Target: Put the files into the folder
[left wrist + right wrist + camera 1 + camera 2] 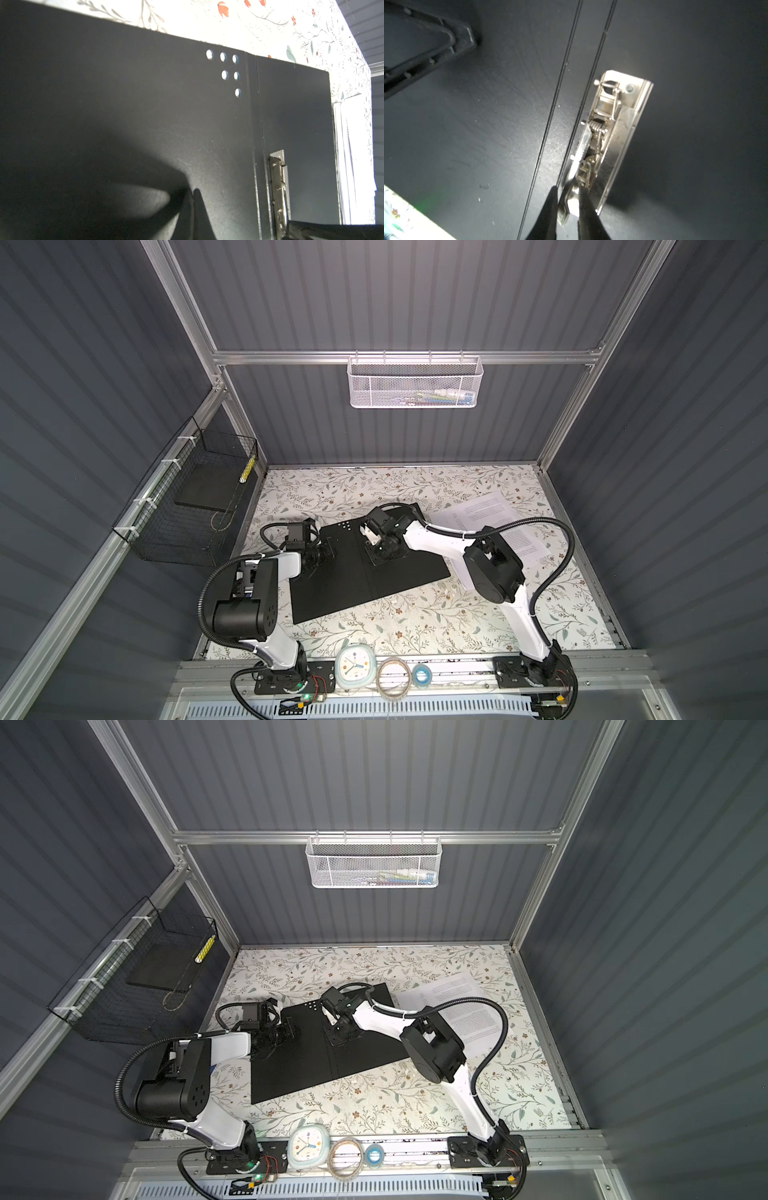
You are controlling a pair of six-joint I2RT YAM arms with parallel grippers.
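Observation:
The folder lies open and flat on the floral table, black inside up, with several punched holes near its far edge. The files, white printed sheets, lie just right of it, partly under my right arm. My left gripper is shut, its tips resting on the left cover. My right gripper stands slightly open astride the metal lever of the clip mechanism beside the spine.
A black wire basket hangs on the left wall and a white mesh basket on the back rail. A clock, a tape roll and a small blue roll sit along the front rail.

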